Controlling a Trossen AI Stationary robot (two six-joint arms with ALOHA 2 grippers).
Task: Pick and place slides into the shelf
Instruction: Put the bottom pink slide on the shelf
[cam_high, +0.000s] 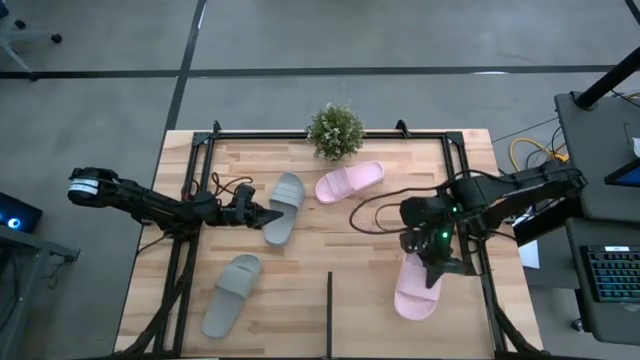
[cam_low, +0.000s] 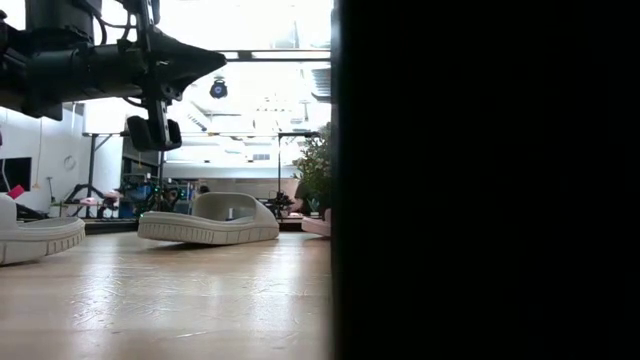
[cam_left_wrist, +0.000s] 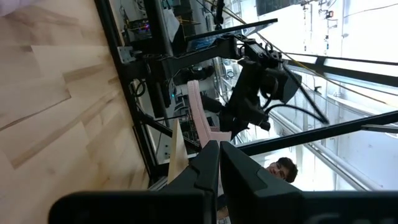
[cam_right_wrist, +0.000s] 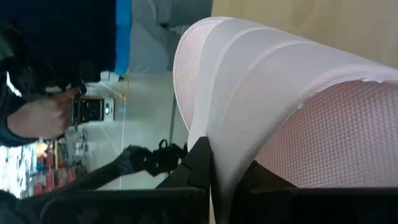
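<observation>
Four slides show in the high view. One grey-green slide (cam_high: 283, 207) lies sole down mid-table and another (cam_high: 231, 293) lies near the front left. A pale pink slide (cam_high: 350, 182) lies by the plant. My right gripper (cam_high: 436, 262) is shut on the second pink slide (cam_high: 416, 290) at the right side. My left gripper (cam_high: 268, 214) is shut and empty. It hovers above the table (cam_low: 200, 60) beside the mid-table grey-green slide (cam_low: 210, 220). The shelf panel stands on edge and shows as a black strip (cam_high: 330, 310) at the front middle. My right gripper pinches the pink slide between its two fingers (cam_right_wrist: 200, 163), at an edge of the strap (cam_right_wrist: 217, 149). The fingers come from above, slanting toward the near edge. In the left wrist view the slide (cam_left_wrist: 198, 115) looks tilted and off the tabletop.
A small potted plant (cam_high: 335, 130) stands at the far edge. Black frame rails (cam_high: 190, 250) run along the table's left and right sides. The shelf's dark face (cam_low: 480, 180) blocks the right half of the low view. A person (cam_left_wrist: 280, 168) is beyond the table.
</observation>
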